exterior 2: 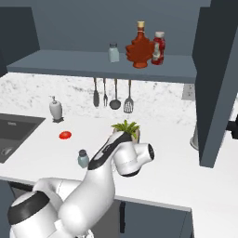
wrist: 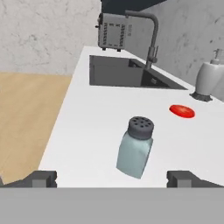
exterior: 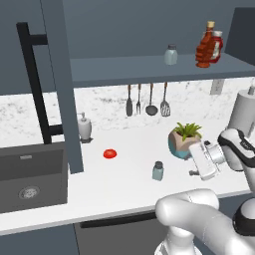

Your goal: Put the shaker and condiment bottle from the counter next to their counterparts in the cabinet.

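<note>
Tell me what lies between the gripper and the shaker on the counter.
Nothing: in the hand view the shaker stands on bare white counter ahead of the open gripper, with no object in between.

Shaker [wrist: 135, 148] at lower centre, upright on white bench [wrist: 87, 131], w/ perforated grey cap. Hand [wrist: 112, 178] fingertips [wrist: 41, 178] wide apart at bottom corners, shaker btwn them. Red disc [wrist: 182, 111] right of centre; soap pump [wrist: 209, 76] far right; sink [wrist: 127, 72], tap [wrist: 148, 37], toaster [wrist: 114, 31] up top.
</note>
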Robot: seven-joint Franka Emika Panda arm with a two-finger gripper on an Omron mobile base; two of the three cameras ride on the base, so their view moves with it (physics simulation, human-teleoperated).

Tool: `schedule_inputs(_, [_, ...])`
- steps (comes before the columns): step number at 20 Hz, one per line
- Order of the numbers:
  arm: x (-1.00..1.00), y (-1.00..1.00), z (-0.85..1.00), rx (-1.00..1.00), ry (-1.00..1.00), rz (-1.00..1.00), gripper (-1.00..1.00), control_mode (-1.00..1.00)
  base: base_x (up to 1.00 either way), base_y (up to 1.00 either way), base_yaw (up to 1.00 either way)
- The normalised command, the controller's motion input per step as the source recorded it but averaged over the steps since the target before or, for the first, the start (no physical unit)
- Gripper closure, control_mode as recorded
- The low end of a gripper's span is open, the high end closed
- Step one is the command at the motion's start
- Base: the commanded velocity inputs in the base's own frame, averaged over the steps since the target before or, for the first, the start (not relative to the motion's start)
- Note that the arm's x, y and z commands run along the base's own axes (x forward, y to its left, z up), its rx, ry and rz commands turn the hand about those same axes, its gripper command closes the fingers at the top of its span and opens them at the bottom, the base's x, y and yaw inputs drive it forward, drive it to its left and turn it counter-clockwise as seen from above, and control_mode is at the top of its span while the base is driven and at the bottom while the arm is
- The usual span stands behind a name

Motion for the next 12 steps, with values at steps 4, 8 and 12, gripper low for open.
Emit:
schedule_inputs(4, [-0.21,0.29,0.0,0.0,-0.03,0.0,-1.0,-1.0,0.0,0.0,0.0])
schedule_inputs(8, [-0.02,0.28,-0.11,0.0,0.0,0.0,-1.0,-1.0,0.0,0.0,0.0])
schedule_inputs(12, [0.44,0.0,-0.04,0.0,0.0,0.0,-1.0,-1.0,0.0,0.0,0.0])
